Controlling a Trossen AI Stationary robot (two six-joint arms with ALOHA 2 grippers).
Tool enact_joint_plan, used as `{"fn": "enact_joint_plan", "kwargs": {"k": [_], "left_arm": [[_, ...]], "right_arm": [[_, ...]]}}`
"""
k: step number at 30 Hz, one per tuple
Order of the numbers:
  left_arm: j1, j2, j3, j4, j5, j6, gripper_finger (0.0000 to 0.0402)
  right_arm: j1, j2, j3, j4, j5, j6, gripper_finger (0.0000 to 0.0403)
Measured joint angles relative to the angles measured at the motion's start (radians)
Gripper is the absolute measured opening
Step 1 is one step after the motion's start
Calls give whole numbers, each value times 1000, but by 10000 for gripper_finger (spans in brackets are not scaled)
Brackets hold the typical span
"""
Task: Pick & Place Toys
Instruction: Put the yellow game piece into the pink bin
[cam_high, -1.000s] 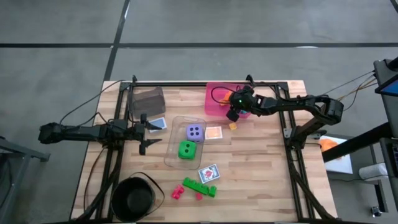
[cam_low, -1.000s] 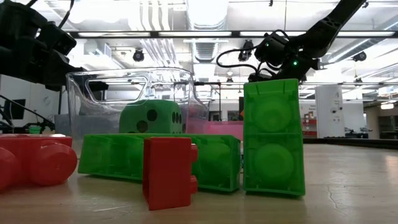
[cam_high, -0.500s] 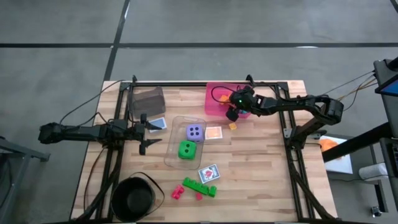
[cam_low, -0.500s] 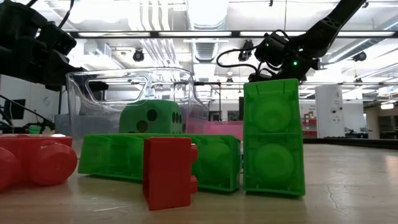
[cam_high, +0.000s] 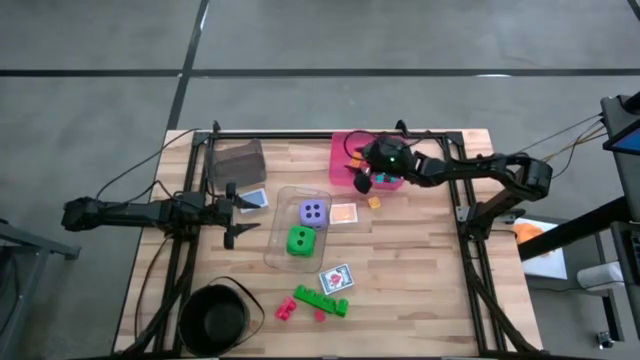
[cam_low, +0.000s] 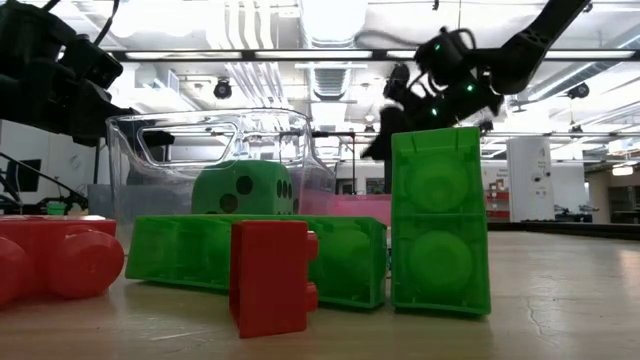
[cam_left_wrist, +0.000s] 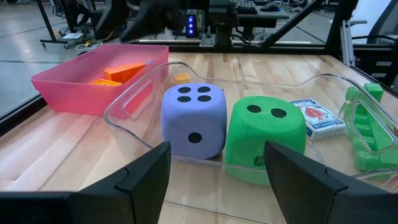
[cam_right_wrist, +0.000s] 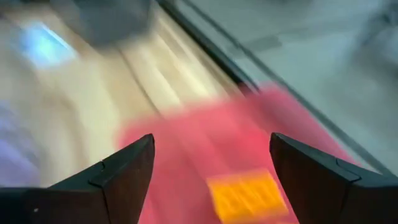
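Note:
My right gripper (cam_high: 362, 180) hangs open and slanting down over the pink bin's near edge (cam_high: 345, 183). Its wrist view shows nothing between the fingers (cam_right_wrist: 211, 138) and an orange piece (cam_right_wrist: 245, 196) lying in the bin. A purple die (cam_high: 312, 211) and a green die (cam_high: 298, 240) sit in the clear bin (cam_high: 275, 255). A small orange piece (cam_high: 374, 202) and a picture card (cam_high: 343, 213) lie on the table beside it. Near the front lie a card box (cam_high: 336, 279), green bricks (cam_high: 320, 300) and pink bricks (cam_high: 287, 309). My left gripper (cam_high: 248, 215) waits open at the left, facing the dice (cam_left_wrist: 193, 118).
A grey bin (cam_high: 238, 160) stands at the far left, with another card (cam_high: 255, 198) just in front of it. A black round bowl (cam_high: 215, 320) sits at the near left corner. Bare wood lies to the right of the bricks and cards.
My right gripper has risen and tipped up from pointing steeply down to a shallow slant. It has swung a little toward the table's far left, over the pink bin. The toys on the table and the left arm have stayed put.

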Motion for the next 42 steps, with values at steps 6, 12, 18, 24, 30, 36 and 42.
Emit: {"fn": "enact_joint_plan", "kwargs": {"k": [6,12,18,24,30,36,42], "left_arm": [[0,0,0,0,0,0,258],[0,0,0,0,0,0,258],[0,0,0,0,0,0,258],[0,0,0,0,0,0,258],[0,0,0,0,0,0,258],[0,0,0,0,0,0,258],[0,0,0,0,0,0,258]], "right_arm": [[54,0,-86,353,-50,11,318],[156,0,-202,491,-43,104,318],[381,0,-311,537,198,177,318],[573,0,-329,537,515,225,318],[673,0,-329,371,757,438,318],[709,67,-330,116,880,722,318],[689,168,-318,112,891,779,318]]}}
